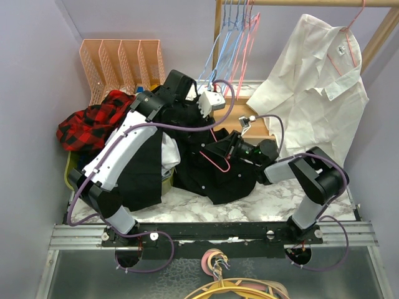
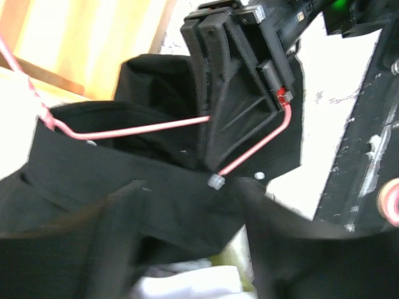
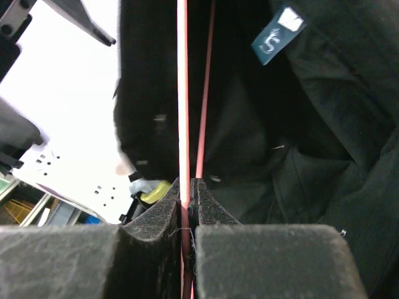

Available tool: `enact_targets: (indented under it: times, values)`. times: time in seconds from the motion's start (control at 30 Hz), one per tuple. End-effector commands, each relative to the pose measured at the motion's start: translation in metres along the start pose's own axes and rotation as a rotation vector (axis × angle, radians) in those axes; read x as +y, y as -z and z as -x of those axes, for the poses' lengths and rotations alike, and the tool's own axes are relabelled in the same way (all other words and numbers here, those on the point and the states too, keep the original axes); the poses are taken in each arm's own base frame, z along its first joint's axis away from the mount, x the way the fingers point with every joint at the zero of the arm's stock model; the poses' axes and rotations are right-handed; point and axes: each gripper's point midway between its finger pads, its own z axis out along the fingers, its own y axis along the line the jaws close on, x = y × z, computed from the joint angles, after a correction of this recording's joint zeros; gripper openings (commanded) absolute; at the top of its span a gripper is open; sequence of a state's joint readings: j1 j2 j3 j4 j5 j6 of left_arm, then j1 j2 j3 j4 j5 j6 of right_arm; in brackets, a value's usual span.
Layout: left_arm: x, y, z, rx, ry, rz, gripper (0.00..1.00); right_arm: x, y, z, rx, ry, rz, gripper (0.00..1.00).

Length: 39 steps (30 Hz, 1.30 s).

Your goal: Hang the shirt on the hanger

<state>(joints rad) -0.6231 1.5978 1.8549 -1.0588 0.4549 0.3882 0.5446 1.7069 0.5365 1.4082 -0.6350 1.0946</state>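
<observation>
The black shirt [image 1: 215, 180] lies crumpled on the marble table between the two arms. The pink-red wire hanger [image 1: 219, 163] rests on it, and one arm of the wire runs under the cloth. My right gripper [image 1: 223, 149] is shut on the hanger wire [image 3: 182, 93]; the left wrist view shows it clamped at the wire's bend [image 2: 282, 99]. My left gripper [image 2: 193, 249] hovers over the shirt's collar area [image 2: 124, 180], its fingers apart, with black cloth lying loose between them. Shirt buttons show.
A white collared shirt [image 1: 318, 87] hangs at the right from the wooden rail [image 1: 299, 3]. Blue wire hangers [image 1: 227, 37] hang at the back. A red-and-black plaid garment [image 1: 93, 121] and an orange file rack [image 1: 121, 62] sit at the left.
</observation>
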Motion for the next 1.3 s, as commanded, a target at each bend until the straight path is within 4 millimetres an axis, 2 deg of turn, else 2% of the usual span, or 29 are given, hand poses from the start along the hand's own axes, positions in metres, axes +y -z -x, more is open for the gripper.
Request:
enact_targets:
  times: [0.0,0.07,0.1,0.13,0.2,0.27,0.33,0.47,0.57,0.63,0.73,0.9,1.13,1.23,1.27]
  values:
    - [-0.023,0.007,-0.016,0.048,-0.049,-0.091,0.98,0.013,-0.004,0.01,-0.053,0.062,0.077,0.01]
    - [-0.002,0.017,-0.022,0.089,-0.111,0.033,0.99,0.009,-0.003,0.007,-0.047,0.063,0.067,0.01]
    - [0.017,0.026,-0.021,0.077,-0.114,0.121,0.99,0.007,-0.003,0.005,-0.042,0.064,0.064,0.01]
    - [0.038,0.04,-0.017,0.032,-0.085,0.181,0.99,0.005,-0.002,0.004,-0.038,0.069,0.064,0.01]
    - [0.071,0.074,-0.009,-0.1,0.019,0.19,0.99,0.002,-0.001,-0.001,-0.028,0.074,0.066,0.01]
    - [0.085,0.096,-0.006,-0.187,0.076,0.15,0.99,-0.002,0.0,-0.006,-0.013,0.08,0.067,0.01]
    - [0.084,0.098,-0.007,-0.212,0.072,0.069,0.99,-0.004,0.001,-0.012,0.011,0.086,0.078,0.01]
    - [0.069,0.088,0.004,-0.275,0.072,-0.109,0.99,-0.009,0.001,-0.022,0.049,0.098,0.108,0.01]
    - [0.067,0.072,0.008,-0.292,0.157,-0.264,0.99,-0.011,0.002,-0.027,0.062,0.11,0.124,0.01]
    - [0.075,0.057,0.007,-0.274,0.205,-0.304,0.99,-0.012,0.003,-0.028,0.063,0.119,0.123,0.01]
    - [0.094,0.033,-0.004,-0.222,0.235,-0.272,0.98,-0.012,0.002,-0.029,0.071,0.141,0.122,0.01]
    - [0.124,0.0,-0.014,-0.141,0.201,-0.106,0.98,-0.014,-0.001,-0.026,0.085,0.177,0.103,0.01]
    - [0.146,-0.015,-0.006,-0.146,0.133,-0.002,0.98,-0.015,-0.005,-0.023,0.103,0.198,0.089,0.01]
    - [0.148,-0.019,-0.003,-0.154,0.098,-0.01,0.97,-0.016,-0.006,-0.023,0.103,0.197,0.086,0.01]
    - [0.145,-0.021,-0.004,-0.15,0.086,-0.028,0.93,-0.016,-0.006,-0.023,0.102,0.195,0.085,0.01]
